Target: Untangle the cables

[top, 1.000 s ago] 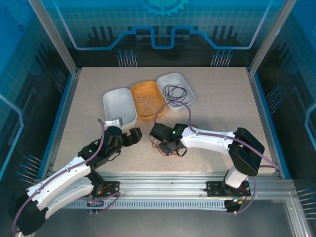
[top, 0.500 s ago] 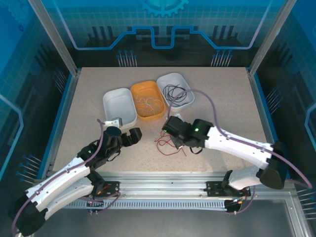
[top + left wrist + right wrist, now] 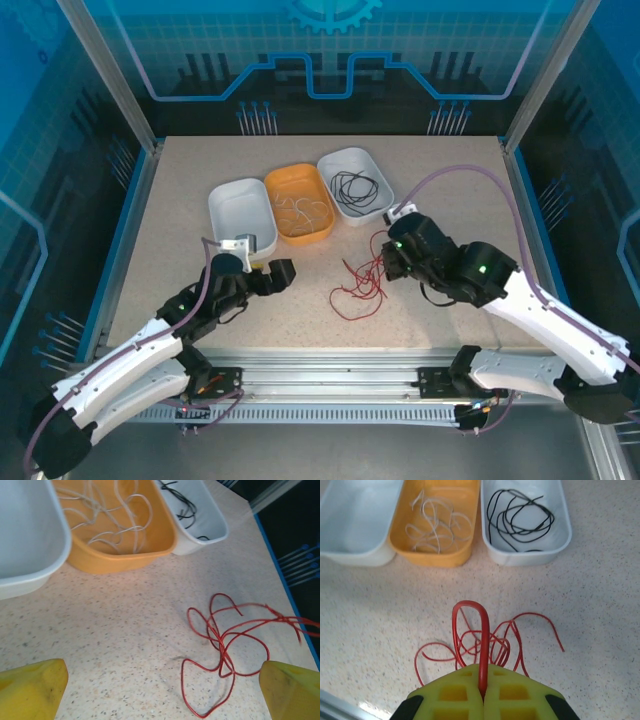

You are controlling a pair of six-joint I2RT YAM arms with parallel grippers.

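Note:
A thin red cable lies in loose loops on the speckled table, and one end of it rises to my right gripper. In the right wrist view that gripper is shut on a loop of the red cable, which hangs above the tabletop. My left gripper is open to the left of the red bunch; its yellow fingers stand wide apart with the red cable ahead and to their right. A white cable lies in the orange tray. A black cable lies in the right white tray.
Three trays stand in a row at the back: a white tray with nothing in it on the left, the orange tray in the middle, another white tray on the right. Metal frame rails border the table's near edge.
My right gripper has risen and swung to the right from the table's middle, drawing the red cable up and rightward. The left gripper has barely moved.

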